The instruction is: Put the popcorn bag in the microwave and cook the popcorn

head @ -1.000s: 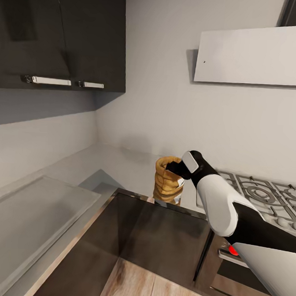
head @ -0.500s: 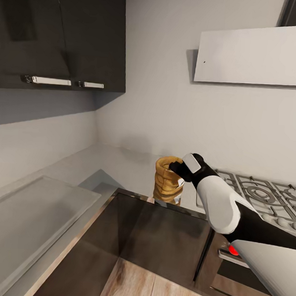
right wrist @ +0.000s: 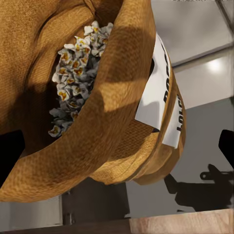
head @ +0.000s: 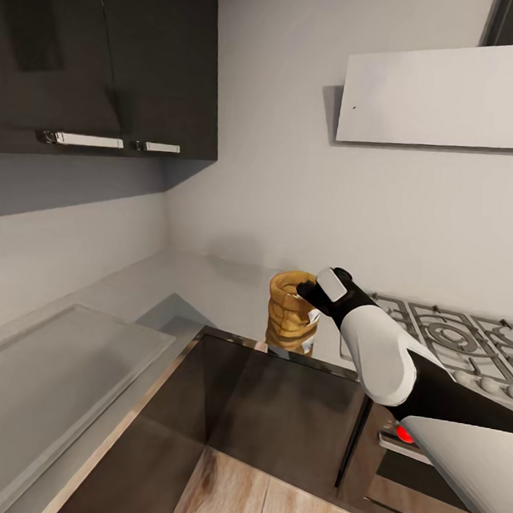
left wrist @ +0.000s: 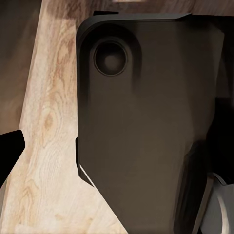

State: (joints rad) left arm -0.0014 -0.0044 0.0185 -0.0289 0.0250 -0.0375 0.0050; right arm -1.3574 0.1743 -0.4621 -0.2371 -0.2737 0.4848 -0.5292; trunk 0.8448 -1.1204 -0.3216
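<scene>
Long grey countertop (head: 209,284) running along the pale wall into the corner, bare and open on the left, with a flat pale slab (head: 57,365) lying nearer the head camera. Dark upper cabinets (head: 110,55) with steel handles hanging over that left stretch; pale hood panel (head: 444,94) high on the right. Grey gas hob (head: 457,339) with grates set into the worktop on the right, its near edge close behind the white forearm. Dark cabinet fronts (head: 276,411) dropping from the countertop's front edge, wooden floor (head: 270,502) below.

Popcorn bag (head: 291,312) standing upright near the front edge of the countertop, between the open left stretch and the hob, white label (right wrist: 161,92) on its side. Free worktop to its left and behind; hob just beside it on the right.

Right gripper (head: 309,291) reaching in from the right at the bag's rolled rim, dark tips at or over the opening; cannot tell whether spread or pinching the rim. Seen close from the right wrist: rolled tan rim, whitish popcorn (right wrist: 78,73) heaped inside.

Left wrist camera facing a dark panel (left wrist: 146,122) over wood floor; finger state of that gripper not discernible.
</scene>
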